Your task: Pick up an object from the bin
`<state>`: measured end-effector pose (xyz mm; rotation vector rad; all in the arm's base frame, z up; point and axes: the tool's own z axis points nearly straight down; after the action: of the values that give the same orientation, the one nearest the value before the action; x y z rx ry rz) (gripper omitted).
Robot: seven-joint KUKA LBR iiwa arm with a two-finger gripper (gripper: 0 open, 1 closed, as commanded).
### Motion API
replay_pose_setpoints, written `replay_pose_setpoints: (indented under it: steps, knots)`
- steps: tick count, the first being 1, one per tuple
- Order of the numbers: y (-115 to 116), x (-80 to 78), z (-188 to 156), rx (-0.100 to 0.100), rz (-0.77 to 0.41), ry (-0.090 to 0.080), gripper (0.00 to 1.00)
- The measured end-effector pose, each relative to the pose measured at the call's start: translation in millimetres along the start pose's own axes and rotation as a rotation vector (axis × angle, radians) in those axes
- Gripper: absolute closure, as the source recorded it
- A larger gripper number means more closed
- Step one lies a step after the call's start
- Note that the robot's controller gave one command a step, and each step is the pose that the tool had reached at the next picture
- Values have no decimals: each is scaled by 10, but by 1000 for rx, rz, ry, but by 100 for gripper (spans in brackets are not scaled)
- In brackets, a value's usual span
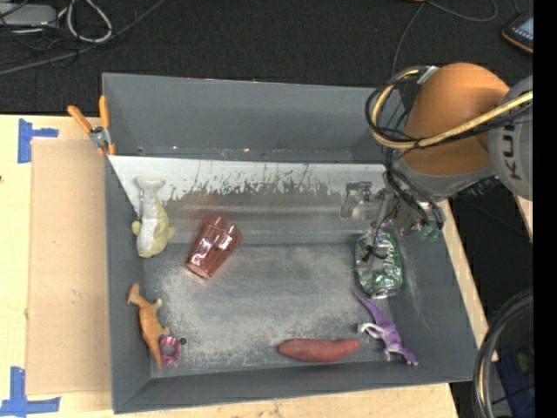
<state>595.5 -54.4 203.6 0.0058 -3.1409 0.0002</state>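
Gripper (378, 244) sits at the right end of the bin (261, 146), directly over the crushed can (381, 273), poss. touching its top. Can't tell how far it's open or whether it has hold of anything: the tip blends into the shiny metal under it.

Target location: right side of the floor, near the right wall, about mid-depth. The purple dinosaur (389, 331) is just in front of it, tail pointing up toward the can and close to it.

Handling, my read only:
- Light, prob. empty. Lift load is a non-issue.
- Thin metal or foil, already crumpled, so it'll give more under squeeze. Not fragile in any way that matters, but the grip may sink in and then loosen.
- Glossy surface, so slip risk. Creases should help bite.
- Best hold: across the narrow width near the upper end, where the gripper already is, jaws spanning the flattened sides. Avoid the lower end, too close to the dino tail.

Looks: silver w/ green patches, irregular, dented, lots of glare, longer front-to-back than wide. Could be a foil pack rather than a can, not sure.

Rest is well apart: red sausage (318, 348) at the front wall, pink cup (211, 246) on its side left of centre, orange dinosaur (146, 319) front left.
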Motion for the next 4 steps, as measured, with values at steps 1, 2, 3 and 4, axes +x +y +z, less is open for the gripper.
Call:
replay_pose_setpoints:
  steps: [1, 2, 3, 4]
  knots:
    - [0, 0, 0, 0, 0, 0, 0]
    - [17, -10, 65, 0, 38, -3, 0]
    - [-63, -142, 269, -2, 113, -1, 0]
    - [-22, -170, 345, 0, 111, -1, 0]
